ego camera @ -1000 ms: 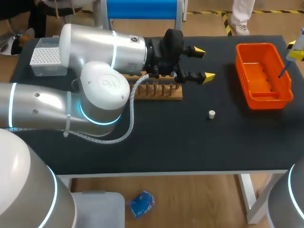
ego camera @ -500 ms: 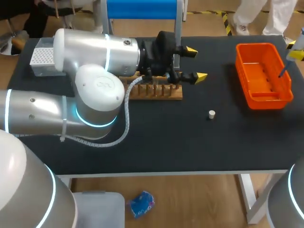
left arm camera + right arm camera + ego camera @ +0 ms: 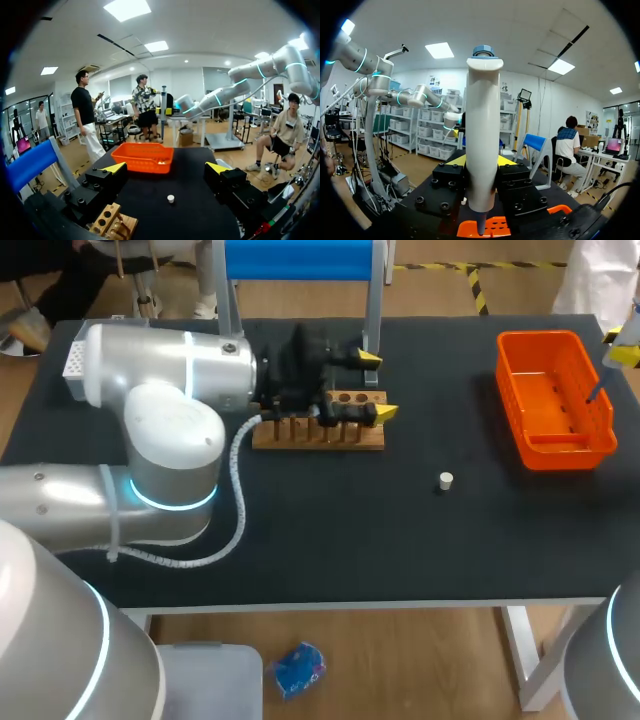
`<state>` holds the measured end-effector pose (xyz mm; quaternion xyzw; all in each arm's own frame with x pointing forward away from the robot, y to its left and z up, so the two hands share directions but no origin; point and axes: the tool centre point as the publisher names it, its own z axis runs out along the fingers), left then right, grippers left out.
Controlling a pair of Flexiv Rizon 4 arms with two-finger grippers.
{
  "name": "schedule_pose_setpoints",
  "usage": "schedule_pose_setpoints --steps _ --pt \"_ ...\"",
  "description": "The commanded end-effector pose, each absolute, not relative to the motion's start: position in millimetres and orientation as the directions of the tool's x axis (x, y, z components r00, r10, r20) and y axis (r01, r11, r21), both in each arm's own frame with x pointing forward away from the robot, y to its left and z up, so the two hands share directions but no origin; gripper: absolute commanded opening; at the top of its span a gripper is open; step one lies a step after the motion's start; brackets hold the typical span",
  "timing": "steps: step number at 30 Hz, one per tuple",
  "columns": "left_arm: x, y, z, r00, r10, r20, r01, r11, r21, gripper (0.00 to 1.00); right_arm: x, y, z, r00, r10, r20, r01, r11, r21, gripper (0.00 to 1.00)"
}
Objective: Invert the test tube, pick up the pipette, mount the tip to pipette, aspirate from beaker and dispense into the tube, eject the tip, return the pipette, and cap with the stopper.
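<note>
Two tools noted. Left tool (image 3: pixel 378 386), wide open and empty, has drawn back across the desk (image 3: pixel 330 540) and now hangs over the wooden rack (image 3: pixel 318 435). Likely lining up for the test tube, which I cannot make out. Right tool (image 3: pixel 482 170) clamps the pipette (image 3: pixel 482 125) above the orange tray (image 3: pixel 512 405). No legible writing.
</note>
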<state>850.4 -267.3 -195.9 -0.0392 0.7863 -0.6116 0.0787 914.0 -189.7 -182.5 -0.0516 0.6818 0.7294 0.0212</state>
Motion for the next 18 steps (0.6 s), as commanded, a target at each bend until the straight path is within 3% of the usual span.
schedule_pose_setpoints --steps 1,18 --pt "849.7 -254.9 -203.5 -0.986 -0.147 -0.075 0.056 0.129 -0.990 1.00 914.4 -190.3 -181.8 -0.994 -0.041 -0.104 -0.101 -0.067 0.993 0.00" --pt "849.6 -241.9 -226.7 -0.974 -0.225 -0.036 0.018 0.081 -0.997 1.00 914.4 -190.3 -181.8 -0.994 -0.041 -0.104 -0.101 -0.067 0.993 0.00"
